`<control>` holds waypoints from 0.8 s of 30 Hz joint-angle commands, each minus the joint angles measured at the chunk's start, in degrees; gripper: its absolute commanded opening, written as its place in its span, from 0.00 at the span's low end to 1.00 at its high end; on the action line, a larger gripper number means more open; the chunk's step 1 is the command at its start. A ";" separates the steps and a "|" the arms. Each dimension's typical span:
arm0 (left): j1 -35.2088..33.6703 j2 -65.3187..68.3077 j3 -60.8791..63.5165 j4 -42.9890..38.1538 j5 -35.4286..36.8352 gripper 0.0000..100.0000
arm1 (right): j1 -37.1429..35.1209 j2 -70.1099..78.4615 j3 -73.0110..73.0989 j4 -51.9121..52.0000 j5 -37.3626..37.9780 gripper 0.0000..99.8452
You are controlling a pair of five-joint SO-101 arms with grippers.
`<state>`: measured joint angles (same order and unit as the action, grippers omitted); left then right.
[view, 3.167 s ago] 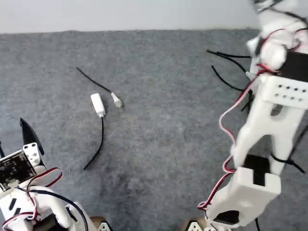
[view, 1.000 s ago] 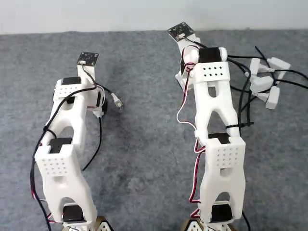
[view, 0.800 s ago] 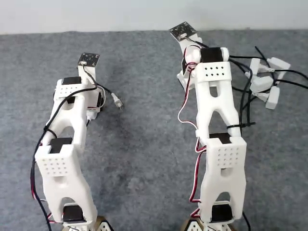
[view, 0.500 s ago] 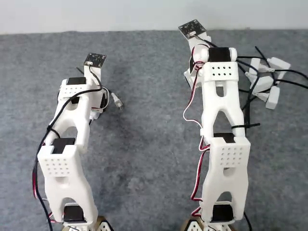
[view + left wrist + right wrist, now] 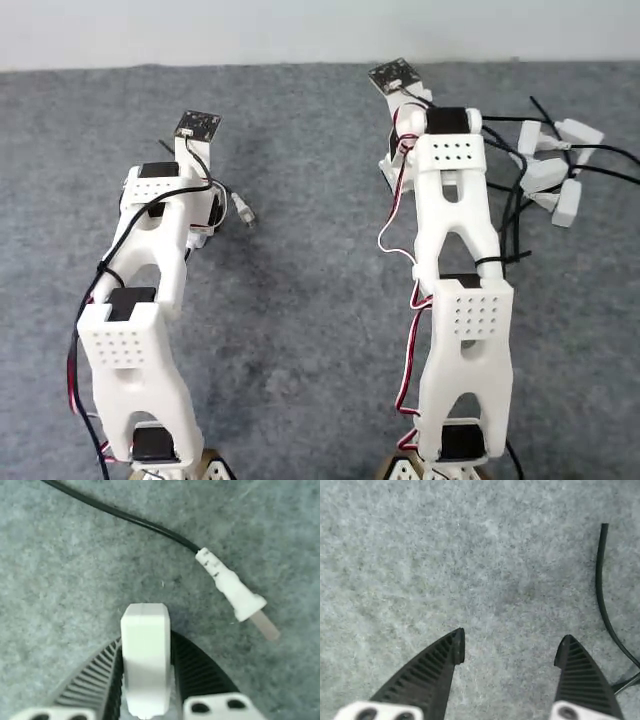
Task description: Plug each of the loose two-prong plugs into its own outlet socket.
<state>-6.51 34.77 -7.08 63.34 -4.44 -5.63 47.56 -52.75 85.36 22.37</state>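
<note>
- The left claw (image 5: 145,647) is clamped on a white, rounded plastic outlet socket block (image 5: 145,630) — its 2 black ribbed fingers (image 5: 197,667) press against the block's 2 long sides.
- Near the block but apart from it, a white 2-prong plug (image 5: 232,590) lies on the grey felt mat (image 5: 65,580), with a thin black cord (image 5: 125,515) trailing from its back end.
- The right claw (image 5: 511,642) is spread wide and holds nothing; a loose black cable (image 5: 601,590) runs near 1 finger.
- In the high view, a cluster of white plugs and sockets (image 5: 550,170) with black cords lies beside the right arm (image 5: 455,250) — well apart from the left arm (image 5: 150,260).
</note>
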 commanded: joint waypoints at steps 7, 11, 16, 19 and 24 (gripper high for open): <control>4.31 -7.82 2.42 4.57 -2.55 0.01 | 0.31 -0.75 -0.70 -1.36 -0.62 0.28; 9.58 -19.34 13.41 1.93 -2.64 0.01 | 0.13 -0.66 -0.70 -1.36 -0.62 0.28; 14.33 -39.56 34.07 -6.59 -8.00 0.01 | 0.04 -0.66 -0.70 -1.36 -0.62 0.28; 15.03 -50.99 45.76 -12.13 -14.33 0.01 | 0.31 -0.75 -0.70 -1.19 -0.62 0.28; 16.35 -65.58 63.52 -17.85 -28.75 0.01 | 0.40 -0.40 -0.70 -1.27 -0.62 0.28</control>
<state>8.26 -17.71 45.23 49.89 -21.93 -5.63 48.00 -52.75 85.01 22.37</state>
